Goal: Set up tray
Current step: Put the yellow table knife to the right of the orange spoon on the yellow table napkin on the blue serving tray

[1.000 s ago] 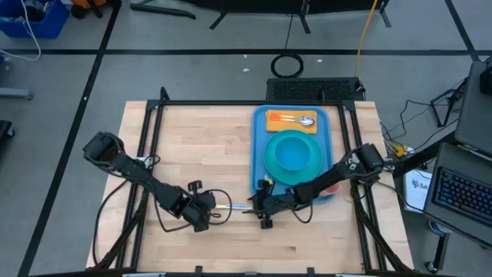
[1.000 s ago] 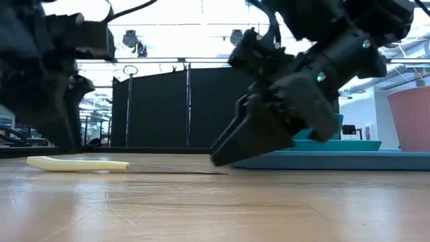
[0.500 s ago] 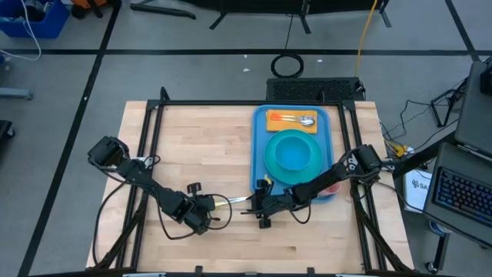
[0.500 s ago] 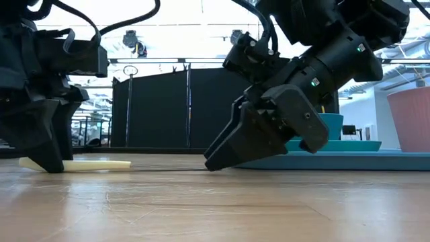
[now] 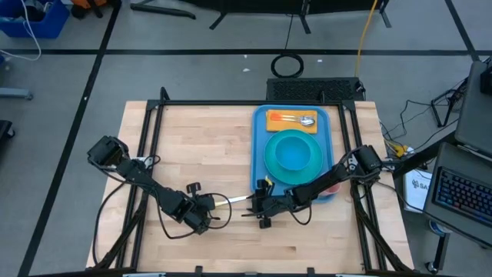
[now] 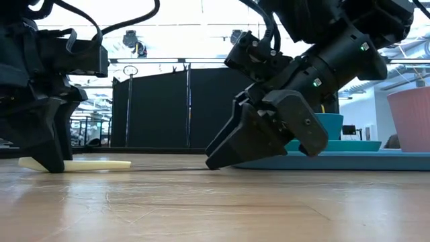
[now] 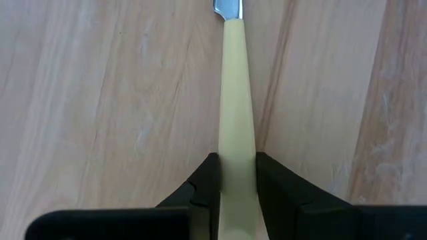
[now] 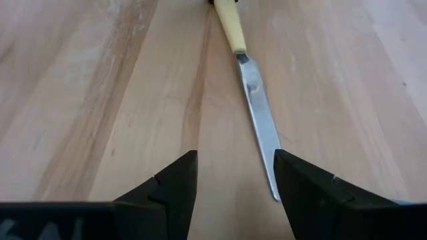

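A knife (image 5: pixel 233 201) with a cream handle (image 7: pixel 235 80) and a metal blade (image 8: pixel 261 120) lies flat on the wooden table, left of the blue tray (image 5: pixel 259 146). My left gripper (image 7: pixel 238 183) is down at the handle's free end, shut on it. My right gripper (image 8: pixel 237 175) stands open just above the table at the blade's tip, touching nothing. On the tray sit a turquoise plate (image 5: pixel 293 152) and a yellow-orange napkin (image 5: pixel 290 120) with a spoon on it. My left gripper pinches the knife's cream handle (image 7: pixel 238 167) between its two fingers (image 7: pixel 209 177), near the handle's free end. The fingers come steeply from above and stand one on each side of the handle. The knife lies flat on the table, blade toward the tray.
A pink cup (image 6: pixel 410 117) stands at the tray's near right corner, behind my right arm. Bare wood stretches left of and behind the knife. Black frame rails run along the table's left and right sides.
My left gripper has come down onto the table over the knife's handle end, its fingers now on either side of the handle. The knife still lies flat on the wood.
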### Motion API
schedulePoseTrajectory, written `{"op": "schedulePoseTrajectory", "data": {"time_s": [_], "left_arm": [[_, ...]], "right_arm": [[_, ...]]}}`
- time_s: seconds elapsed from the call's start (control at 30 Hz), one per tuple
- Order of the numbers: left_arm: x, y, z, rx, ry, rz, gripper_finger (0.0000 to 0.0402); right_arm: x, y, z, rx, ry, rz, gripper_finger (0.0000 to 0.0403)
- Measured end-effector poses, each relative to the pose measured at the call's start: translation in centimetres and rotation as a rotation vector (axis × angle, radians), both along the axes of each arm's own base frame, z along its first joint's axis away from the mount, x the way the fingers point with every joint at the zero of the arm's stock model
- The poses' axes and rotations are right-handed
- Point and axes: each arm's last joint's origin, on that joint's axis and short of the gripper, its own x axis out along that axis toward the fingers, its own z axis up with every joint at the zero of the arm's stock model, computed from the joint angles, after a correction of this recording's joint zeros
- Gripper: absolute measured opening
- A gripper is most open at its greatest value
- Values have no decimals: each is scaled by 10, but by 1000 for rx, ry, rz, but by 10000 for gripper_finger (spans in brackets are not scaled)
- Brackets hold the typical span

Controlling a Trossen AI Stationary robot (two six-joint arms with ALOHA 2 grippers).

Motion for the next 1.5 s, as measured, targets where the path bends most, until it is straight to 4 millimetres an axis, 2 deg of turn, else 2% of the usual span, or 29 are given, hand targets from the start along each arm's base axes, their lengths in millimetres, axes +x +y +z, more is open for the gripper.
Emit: {"op": "schedulePoseTrajectory", "data": {"time_s": [0.47,0.93,1.4,1.5], "left_arm": [[0,0,0,-5,15,-52,75],[-3,0,21,-57,-37,-98,75],[2,5,22,-77,-38,-110,75],[4,6,27,-95,-73,-115,75]], "right_arm": [[-1,0,-1,-49,18,31,187],[-3,0,-2,-129,22,-3,187],[-10,21,2,-328,-14,69,187],[-11,24,4,-396,-28,79,187]]}}
